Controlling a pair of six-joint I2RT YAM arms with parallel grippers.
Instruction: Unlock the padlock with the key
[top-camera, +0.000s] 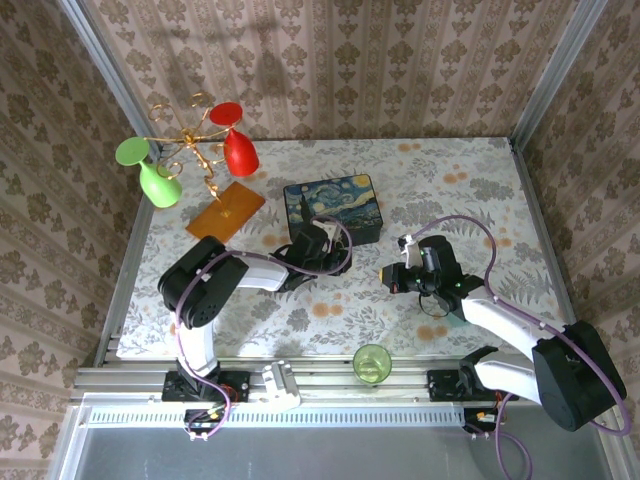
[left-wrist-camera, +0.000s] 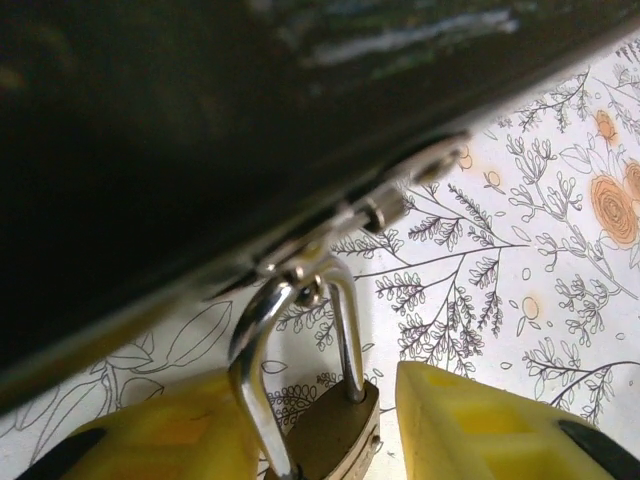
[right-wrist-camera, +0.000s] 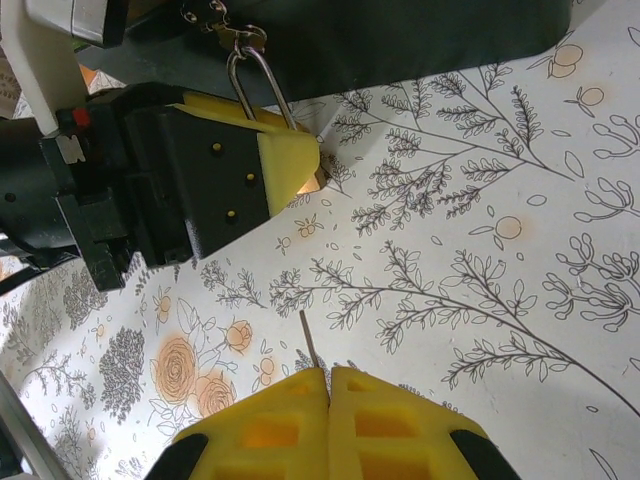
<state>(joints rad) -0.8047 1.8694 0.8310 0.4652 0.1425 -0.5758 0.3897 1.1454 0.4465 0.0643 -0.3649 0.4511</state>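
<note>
In front of the box (top-camera: 332, 205), open flowered table (top-camera: 455, 190) is left between the padlock (left-wrist-camera: 335, 440) and the right gripper (right-wrist-camera: 328, 392), whose fingers are pressed together on the key (right-wrist-camera: 309, 342). The padlock is hung on the box's clasp (left-wrist-camera: 400, 200). By the left wrist view, the fingers (left-wrist-camera: 480, 430) of the left gripper (left-wrist-camera: 315, 420) are shown spread beside it, one narrowly apart. Wallpapered walls (top-camera: 350, 60) are set around the table.

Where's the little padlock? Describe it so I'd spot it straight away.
Find the dark painted box toward the back of the flowery table. The padlock is hooked through the clasp on its near side. It is the one small brass block with a shiny silver loop, unlike the flat clasp.
</note>
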